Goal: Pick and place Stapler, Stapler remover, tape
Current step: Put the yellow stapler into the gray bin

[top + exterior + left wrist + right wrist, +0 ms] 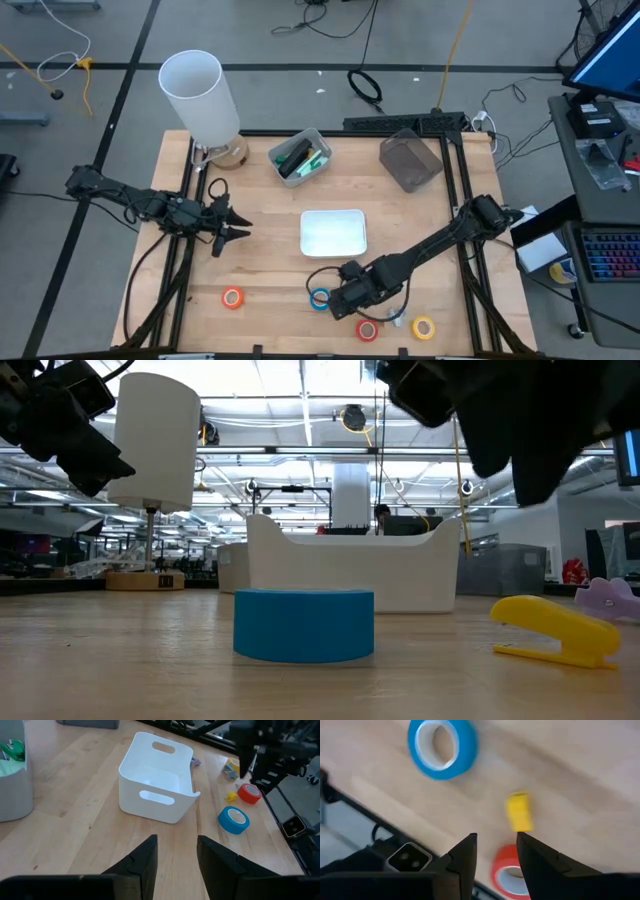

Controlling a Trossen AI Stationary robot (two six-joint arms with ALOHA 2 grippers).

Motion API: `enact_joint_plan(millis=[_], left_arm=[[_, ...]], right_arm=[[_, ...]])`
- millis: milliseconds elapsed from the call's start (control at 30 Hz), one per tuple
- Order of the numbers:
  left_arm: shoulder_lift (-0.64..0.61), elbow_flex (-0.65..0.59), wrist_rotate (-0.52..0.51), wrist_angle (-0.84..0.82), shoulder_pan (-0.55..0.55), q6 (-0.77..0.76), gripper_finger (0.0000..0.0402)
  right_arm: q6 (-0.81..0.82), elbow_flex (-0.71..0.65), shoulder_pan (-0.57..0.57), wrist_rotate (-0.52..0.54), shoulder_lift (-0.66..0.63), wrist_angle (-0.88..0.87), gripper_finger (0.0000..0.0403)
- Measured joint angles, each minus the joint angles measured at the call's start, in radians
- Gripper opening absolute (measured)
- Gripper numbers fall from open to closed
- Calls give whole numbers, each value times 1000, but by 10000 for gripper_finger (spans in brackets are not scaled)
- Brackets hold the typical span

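Observation:
Several tape rolls lie flat near the table's front edge: orange [232, 297], blue [320, 298], red [367, 330] and yellow [424, 327]. A small yellow stapler [519, 811] lies between the blue roll [441, 747] and the red roll [510, 870]. A small purple stapler remover [605, 598] lies behind the stapler [555, 630]. My right gripper [495, 850] hangs open above the table, pointing steeply down over the red roll and the stapler, and touches nothing. My left gripper [177, 852] waits open at the table's left [235, 225], clear of everything.
An empty white bin [333, 232] with handle slots stands mid-table, just behind my right gripper [345, 292]. At the back are a grey tray [300, 158] with green items, a dark clear box [410, 160] and a white lamp [200, 95]. Bare wood lies between the orange and blue rolls.

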Motion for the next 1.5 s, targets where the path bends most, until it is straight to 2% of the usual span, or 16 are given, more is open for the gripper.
enact_joint_plan(millis=[167, 433, 767, 1000, 1367, 1500], left_arm=[[0, 0, 0, -1, 0, 0, 136], [0, 0, -1, -1, 0, 4, 136], [0, 0, -1, -1, 0, 4, 136], [0, 0, -1, -1, 0, 3, 136], [0, 0, -1, -2, 0, 0, 136], [0, 0, -1, -2, 0, 0, 136]], right_arm=[[-15, -1, 1, -24, 29, -7, 130], [-57, -1, -2, 4, 31, -71, 130], [-96, -1, -3, 27, 33, -70, 130], [-135, -2, -6, -4, 91, -16, 130], [-154, -2, 1, -1, 135, -35, 130], [-146, 0, 1, -30, 157, -30, 130]])
